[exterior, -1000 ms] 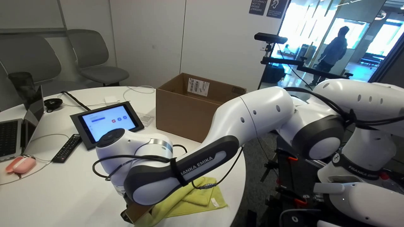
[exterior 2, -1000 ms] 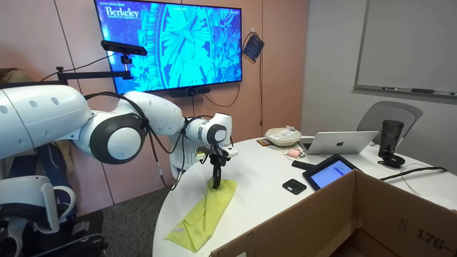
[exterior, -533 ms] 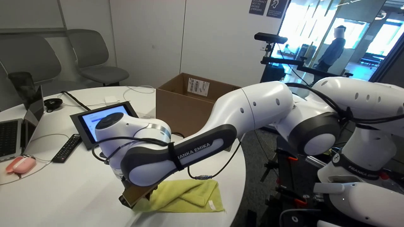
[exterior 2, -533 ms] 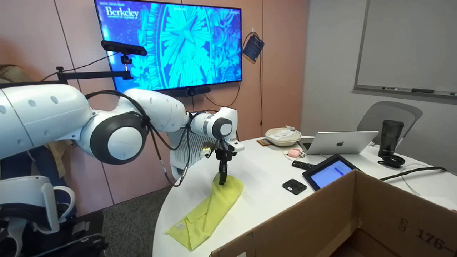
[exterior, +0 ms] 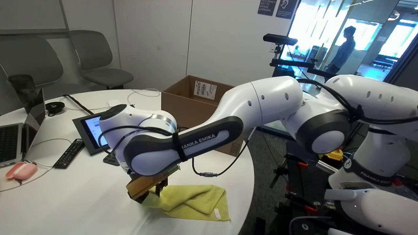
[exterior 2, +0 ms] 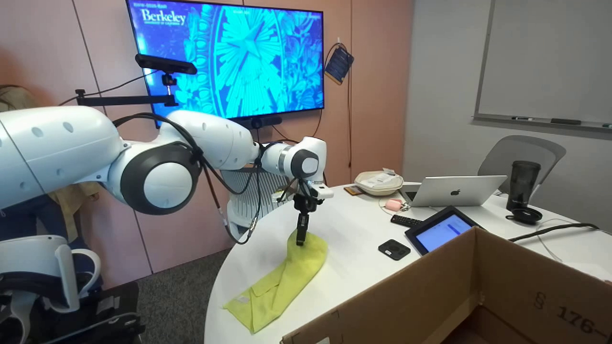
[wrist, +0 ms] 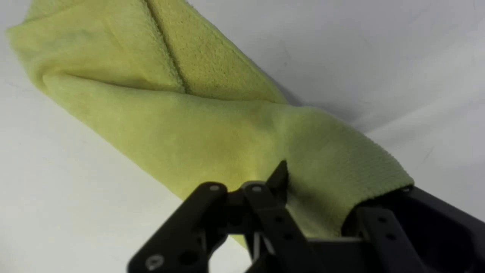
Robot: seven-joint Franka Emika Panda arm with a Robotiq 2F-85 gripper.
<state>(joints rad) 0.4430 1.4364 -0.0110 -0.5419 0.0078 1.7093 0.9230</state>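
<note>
Tool (exterior 2: 300,241): pinching 1 end of the yellow cloth (exterior 2: 282,285) — fingers (exterior 2: 302,227) pointing down, fabric caught between them in the wrist view.
Yellow cloth: lies as a long folded strip on the white surface (exterior 2: 351,282), near the rounded edge; the pinched end stands slightly raised.
White tag (exterior: 217,213): on the cloth's other end, away from the tool.
Arm (exterior: 209,143): white with black trim, extended over the surface, "FRANKA EMIKA" lettered along it.
Cardboard box (exterior: 183,111): open-topped, apart from the cloth, a printed label (exterior: 205,90) on its inside wall in an exterior view.
Tablet (exterior 2: 442,231): screen lit — a flat black device (exterior 2: 394,249) and a remote (exterior 2: 405,220) just beside it.
Laptop (exterior 2: 461,191): lid raised; a shallow bowl (exterior 2: 378,190), a pink case (exterior 2: 394,205) and a dark tumbler (exterior 2: 524,184) near it.
Wall screen (exterior 2: 239,62): blue picture, "Berkeley" at its top left in an exterior view.
Person (exterior: 343,54): 1, standing in the background of an exterior view.
</note>
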